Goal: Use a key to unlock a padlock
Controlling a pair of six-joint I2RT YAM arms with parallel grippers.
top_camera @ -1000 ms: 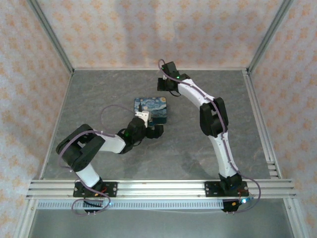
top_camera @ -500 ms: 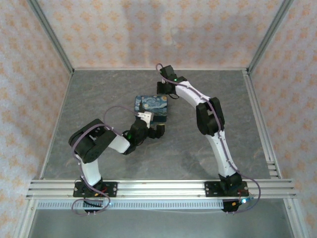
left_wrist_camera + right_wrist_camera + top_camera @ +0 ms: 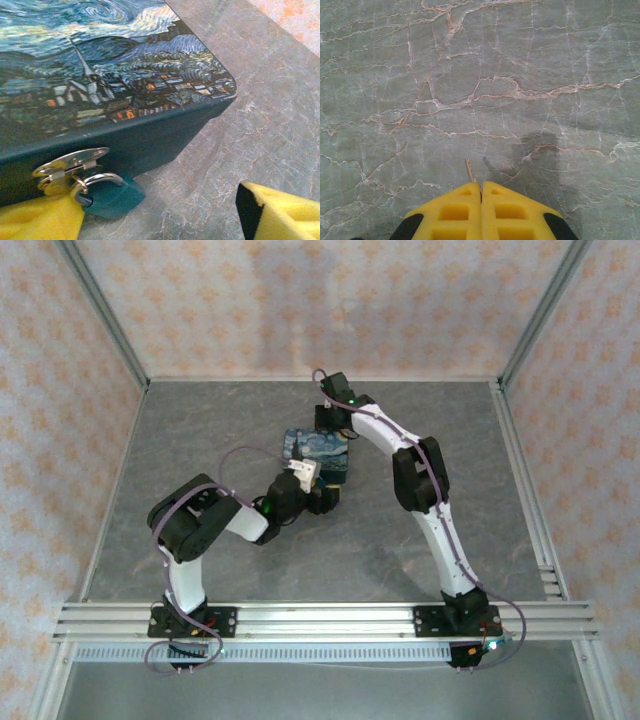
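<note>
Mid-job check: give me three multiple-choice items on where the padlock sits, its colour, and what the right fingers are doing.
1. Where is the padlock? A) hanging from the hasp of the box B) on top of the lid C) loose, off to one side
2. Its body colour? A) red B) white C) teal
3. The right fingers are: A) wide open B) shut on the key C) shut on the box

1 A: its shackle passes through the hasp.
2 C: the body below the silvery shackle is teal.
3 B: the yellow pads meet, with the key tip poking out between them.
</note>
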